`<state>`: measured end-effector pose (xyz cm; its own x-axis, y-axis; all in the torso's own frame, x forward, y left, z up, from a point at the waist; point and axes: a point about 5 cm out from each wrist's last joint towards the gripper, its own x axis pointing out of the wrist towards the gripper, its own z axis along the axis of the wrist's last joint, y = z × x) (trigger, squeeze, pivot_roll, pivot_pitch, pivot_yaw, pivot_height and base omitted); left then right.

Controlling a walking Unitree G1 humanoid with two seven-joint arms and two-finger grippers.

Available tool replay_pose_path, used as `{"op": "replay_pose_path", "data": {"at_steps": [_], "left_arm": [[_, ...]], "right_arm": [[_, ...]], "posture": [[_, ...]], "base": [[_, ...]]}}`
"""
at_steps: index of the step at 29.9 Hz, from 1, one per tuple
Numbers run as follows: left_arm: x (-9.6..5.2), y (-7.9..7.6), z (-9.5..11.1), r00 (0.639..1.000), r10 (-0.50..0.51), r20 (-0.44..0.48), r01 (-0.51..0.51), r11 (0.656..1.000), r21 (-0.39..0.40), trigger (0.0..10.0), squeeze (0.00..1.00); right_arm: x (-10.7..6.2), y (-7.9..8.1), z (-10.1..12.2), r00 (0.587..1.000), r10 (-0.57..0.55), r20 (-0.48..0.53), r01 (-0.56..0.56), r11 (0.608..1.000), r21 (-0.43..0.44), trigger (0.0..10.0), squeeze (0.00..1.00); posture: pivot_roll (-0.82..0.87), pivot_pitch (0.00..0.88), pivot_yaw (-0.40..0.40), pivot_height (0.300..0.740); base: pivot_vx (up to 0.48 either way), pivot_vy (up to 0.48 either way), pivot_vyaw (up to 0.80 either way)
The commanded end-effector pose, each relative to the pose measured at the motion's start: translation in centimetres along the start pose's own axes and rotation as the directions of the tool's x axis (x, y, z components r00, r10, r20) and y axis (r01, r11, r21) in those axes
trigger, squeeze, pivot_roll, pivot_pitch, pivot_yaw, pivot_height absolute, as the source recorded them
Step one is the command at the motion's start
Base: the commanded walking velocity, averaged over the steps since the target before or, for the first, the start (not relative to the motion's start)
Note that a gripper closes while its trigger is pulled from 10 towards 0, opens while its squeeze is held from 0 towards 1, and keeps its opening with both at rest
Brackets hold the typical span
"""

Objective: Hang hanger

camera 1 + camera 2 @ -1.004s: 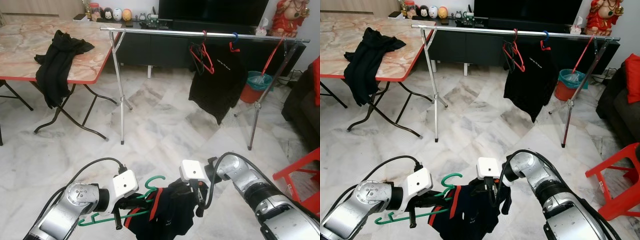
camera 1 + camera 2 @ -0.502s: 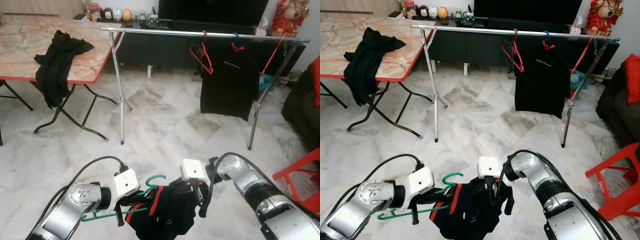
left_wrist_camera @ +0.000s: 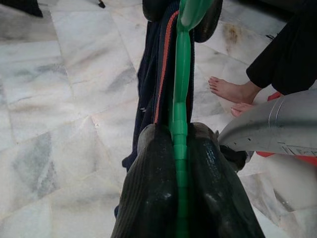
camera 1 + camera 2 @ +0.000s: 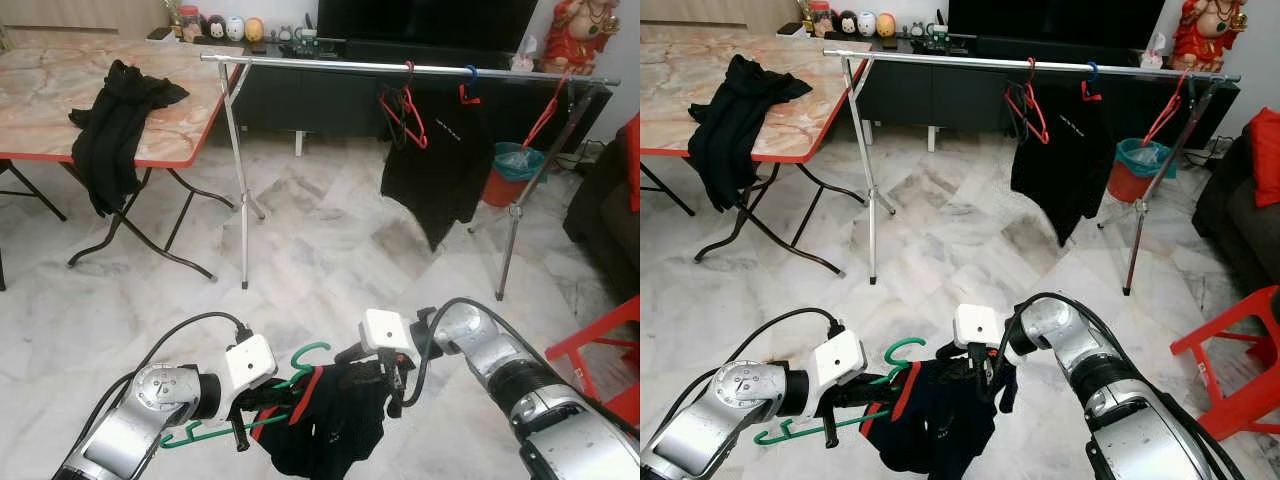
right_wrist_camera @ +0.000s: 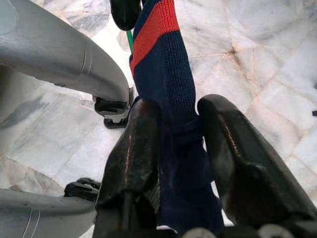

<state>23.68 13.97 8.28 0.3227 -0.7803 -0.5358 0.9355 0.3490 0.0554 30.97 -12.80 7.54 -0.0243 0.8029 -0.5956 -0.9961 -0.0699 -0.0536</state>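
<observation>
Left gripper (image 3: 179, 148) pinches the green hanger (image 4: 300, 364) steady by its bar. Right gripper (image 5: 178, 144) is open around the dark garment (image 4: 330, 420) on it. Both low, well short of the rail (image 4: 400, 68).

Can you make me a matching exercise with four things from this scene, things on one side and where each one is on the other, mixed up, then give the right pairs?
Things:
1. green hanger
2. black shirt
3. black garment
4. teal bin

Places:
A. draped over the edge of the marble-top table
B. on the floor behind the drying rack
C. clamped in the left tool
D. hanging from the rack's rail

Pairs: 1-C, 2-D, 3-A, 4-B
</observation>
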Motion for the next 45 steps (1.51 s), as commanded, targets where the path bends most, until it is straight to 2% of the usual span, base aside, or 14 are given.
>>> {"op": "replay_pose_path", "data": {"at_steps": [1,9,11,12,13,14,21,23,31,36,38,39,41,45], "left_arm": [[-0.4,0.3,0.6,1.000,0.012,0.027,-0.013,1.000,0.004,10.0,0.00],[-0.4,0.3,0.6,1.000,0.007,0.030,-0.007,1.000,-0.001,10.0,0.00],[-0.4,0.3,0.5,1.000,0.005,0.031,-0.005,1.000,-0.004,10.0,0.00],[-0.4,0.3,0.5,1.000,0.005,0.030,-0.004,1.000,-0.005,10.0,0.00],[-0.4,0.3,0.5,1.000,0.004,0.029,-0.004,1.000,-0.005,10.0,0.00],[-0.5,0.2,0.4,1.000,0.002,0.028,-0.002,1.000,-0.005,10.0,0.00],[-0.5,0.1,0.3,1.000,-0.010,0.024,0.010,1.000,-0.007,10.0,0.00],[-1.0,0.2,0.2,1.000,-0.012,0.029,0.013,1.000,-0.012,10.0,0.00],[-3.5,0.8,0.0,0.999,-0.009,0.047,0.010,1.000,-0.024,10.0,0.00],[-4.9,1.3,-0.1,0.998,-0.012,0.063,0.014,0.999,-0.042,10.0,0.00],[-5.0,1.3,0.0,0.997,-0.013,0.071,0.016,0.999,-0.041,10.0,0.00],[-5.5,1.3,0.8,0.990,-0.043,0.133,0.050,0.997,-0.055,10.0,0.00],[-5.8,1.2,1.4,0.984,-0.065,0.165,0.076,0.995,-0.059,10.0,0.00],[-6.1,1.2,1.4,0.983,-0.095,0.156,0.103,0.994,-0.046,10.0,0.00]], "right_arm": [[-0.4,-0.6,0.8,1.000,-0.016,0.016,0.016,1.000,-0.024,10.0,1.00],[-0.9,-0.9,0.9,0.999,-0.039,0.021,0.039,0.999,-0.027,10.0,1.00],[-1.7,-1.2,0.9,0.996,-0.080,0.030,0.081,0.996,-0.030,10.0,1.00],[-1.8,-1.3,1.0,0.995,-0.089,0.038,0.090,0.995,-0.029,10.0,0.86],[-1.9,-1.4,1.0,0.995,-0.095,0.043,0.096,0.995,-0.029,10.0,0.86],[-2.1,-1.4,1.1,0.993,-0.103,0.052,0.105,0.994,-0.027,10.0,0.00],[-3.6,-1.5,1.0,0.993,-0.101,0.069,0.102,0.995,-0.015,10.0,0.00],[-4.5,-0.9,0.2,0.998,-0.056,0.025,0.056,0.998,-0.013,10.0,0.00],[-7.1,-0.3,-1.6,0.993,-0.090,-0.078,0.090,0.996,-0.009,10.0,0.00],[-9.5,1.2,-3.3,0.985,-0.013,-0.172,0.017,1.000,0.022,10.0,0.00],[-9.7,1.4,-3.6,0.982,-0.008,-0.189,0.011,1.000,0.016,10.0,0.00],[-10.1,1.7,-4.1,0.977,-0.016,-0.211,0.021,0.999,0.024,10.0,0.00],[-10.2,1.8,-4.3,0.975,-0.026,-0.220,0.033,0.999,0.025,10.0,0.00],[-10.2,1.8,-4.4,0.971,-0.036,-0.235,0.041,0.999,0.017,10.0,0.00]], "posture": [[0.09,0.000,-0.090,0.740],[0.09,0.000,-0.090,0.740],[0.08,0.000,-0.090,0.740],[0.08,0.000,-0.090,0.740],[0.08,0.000,-0.090,0.740],[0.08,0.000,-0.090,0.740],[0.07,0.000,-0.088,0.740],[0.07,0.000,-0.090,0.740],[0.07,0.000,-0.092,0.740],[0.06,0.000,-0.091,0.740],[0.05,0.000,-0.093,0.740],[0.05,0.000,-0.095,0.740],[0.05,0.000,-0.095,0.740],[0.05,0.000,-0.095,0.740]], "base": [[0.000,0.000,0.00],[0.000,0.000,0.00],[0.000,0.000,0.00],[0.000,0.000,0.00],[0.000,0.000,0.00],[0.000,0.000,0.00],[0.000,0.000,0.00],[0.000,0.000,0.00],[0.000,0.000,0.00],[0.000,0.000,0.00],[0.000,0.000,0.00],[0.000,0.000,0.00],[0.000,0.000,0.00],[0.000,0.000,0.00]]}}
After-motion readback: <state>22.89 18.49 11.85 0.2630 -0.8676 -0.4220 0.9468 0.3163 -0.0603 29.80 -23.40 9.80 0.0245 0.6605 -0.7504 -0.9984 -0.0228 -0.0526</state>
